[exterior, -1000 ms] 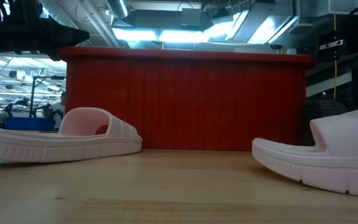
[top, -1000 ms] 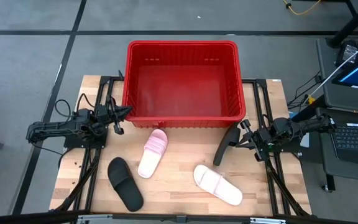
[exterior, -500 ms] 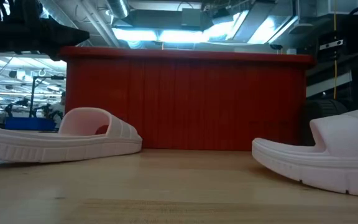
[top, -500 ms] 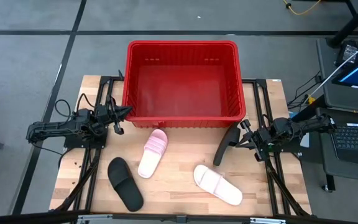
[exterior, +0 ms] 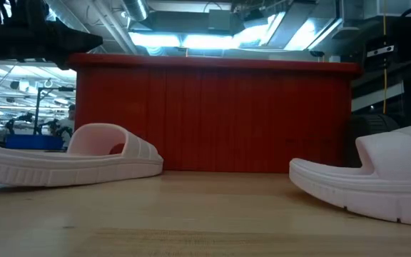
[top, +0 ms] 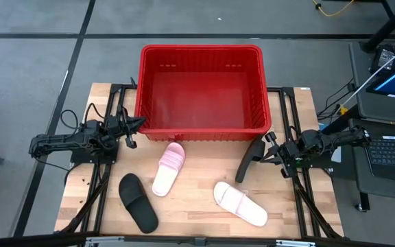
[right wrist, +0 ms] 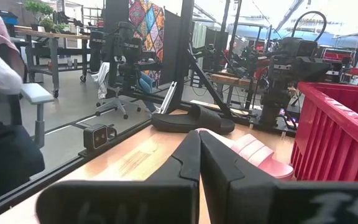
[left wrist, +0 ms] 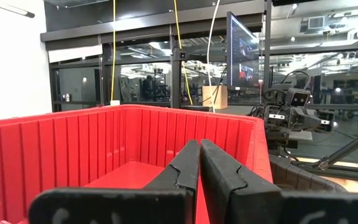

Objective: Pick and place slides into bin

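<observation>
Wooden table (top: 197,206), red bin (top: 201,89), 4 slides outside, both grippers clenched empty: left gripper (top: 141,121), right gripper (top: 265,146).

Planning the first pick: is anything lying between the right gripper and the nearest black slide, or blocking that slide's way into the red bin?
Nothing visible does. The matte black slide sandal lies just off the shut right gripper, beside the red slotted plastic bin's near right corner, and the bin is empty inside.

The red bin (top: 201,89) stands empty and open from above. Bare wood lies between the pink slide (top: 168,168) and the white slide (top: 240,203); a black slide (top: 138,202) blocks the table's left front.
</observation>
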{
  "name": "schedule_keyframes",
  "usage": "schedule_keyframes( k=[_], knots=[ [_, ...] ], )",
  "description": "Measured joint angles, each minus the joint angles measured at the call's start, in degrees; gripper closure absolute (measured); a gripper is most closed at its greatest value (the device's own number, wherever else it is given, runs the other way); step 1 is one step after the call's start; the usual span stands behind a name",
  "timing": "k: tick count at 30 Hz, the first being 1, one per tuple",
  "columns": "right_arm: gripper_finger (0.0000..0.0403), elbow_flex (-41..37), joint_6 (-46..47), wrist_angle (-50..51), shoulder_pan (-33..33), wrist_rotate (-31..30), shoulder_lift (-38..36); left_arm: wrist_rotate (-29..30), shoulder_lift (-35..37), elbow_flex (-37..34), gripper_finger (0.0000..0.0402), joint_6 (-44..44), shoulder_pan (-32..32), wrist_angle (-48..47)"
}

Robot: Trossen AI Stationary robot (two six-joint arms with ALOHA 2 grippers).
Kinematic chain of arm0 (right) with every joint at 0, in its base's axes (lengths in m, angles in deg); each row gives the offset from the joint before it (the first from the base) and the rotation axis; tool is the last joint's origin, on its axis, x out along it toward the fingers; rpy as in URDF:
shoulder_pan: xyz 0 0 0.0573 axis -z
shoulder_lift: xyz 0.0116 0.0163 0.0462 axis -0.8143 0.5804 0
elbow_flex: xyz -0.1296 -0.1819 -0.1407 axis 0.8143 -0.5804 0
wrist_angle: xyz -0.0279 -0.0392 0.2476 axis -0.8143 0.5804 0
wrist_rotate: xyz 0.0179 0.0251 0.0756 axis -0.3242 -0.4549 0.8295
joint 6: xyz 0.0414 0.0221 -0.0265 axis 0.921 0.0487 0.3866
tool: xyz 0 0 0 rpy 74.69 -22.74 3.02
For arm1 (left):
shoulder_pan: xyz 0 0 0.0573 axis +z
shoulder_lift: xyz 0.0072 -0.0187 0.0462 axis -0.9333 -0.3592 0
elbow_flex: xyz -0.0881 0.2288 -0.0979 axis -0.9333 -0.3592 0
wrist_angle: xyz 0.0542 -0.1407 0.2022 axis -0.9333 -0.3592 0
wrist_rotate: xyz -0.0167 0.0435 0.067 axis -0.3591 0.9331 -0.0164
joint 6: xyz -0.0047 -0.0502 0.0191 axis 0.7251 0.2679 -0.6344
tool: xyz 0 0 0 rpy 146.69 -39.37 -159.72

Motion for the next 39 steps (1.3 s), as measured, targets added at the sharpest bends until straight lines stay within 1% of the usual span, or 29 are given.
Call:
schedule_keyframes(
  k=[9, 13, 19, 23, 28, 31, 33, 39],
  knots=[
    [0.0393, 0.0, -0.2, -0.1, 0.0, 0.0, 0.0, 0.0, 0.0, 0.0, 0.039, 0.0, 0.0, 0.0],
    [0.0393, 0.0, 1.3, -0.1, 0.0, 0.0, 0.0, 0.0, 0.0, 0.0, 0.0389, 0.0, 0.0, 0.0],
    [0.0393, 0.0, 0.0, -0.2, 0.0, 0.0, 0.0, 0.0, 0.0, 0.0, 0.0393, 0.0, 0.0, 0.0],
    [0.0393, 0.0, 2.3, -0.2, 0.0, 0.0, 0.0, 0.0, 0.0, 0.0, 0.0393, 0.0, 0.0, 0.0],
    [0.0393, 0.0, 8.4, -0.1, 0.0, 0.0, 0.0, 0.0, 0.0, 0.0, 0.0393, -0.4, 0.0, 0.2],
    [0.0393, 0.0, 9.1, 0.2, 0.0, 0.0, 0.0, -0.1, 0.0, 0.1, 0.039, 2.7, 0.0, 3.5],
    [0.0393, 0.0, 9.1, 0.1, 0.0, 0.0, 0.0, -2.0, 0.0, 1.1, 0.0389, 3.9, 0.0, 3.3],
    [0.0393, 0.0, 10.3, 0.1, 0.0, 0.0, 0.0, -16.9, 0.0, 4.9, 0.0391, -1.2, 0.0, -1.5]
  ],
)
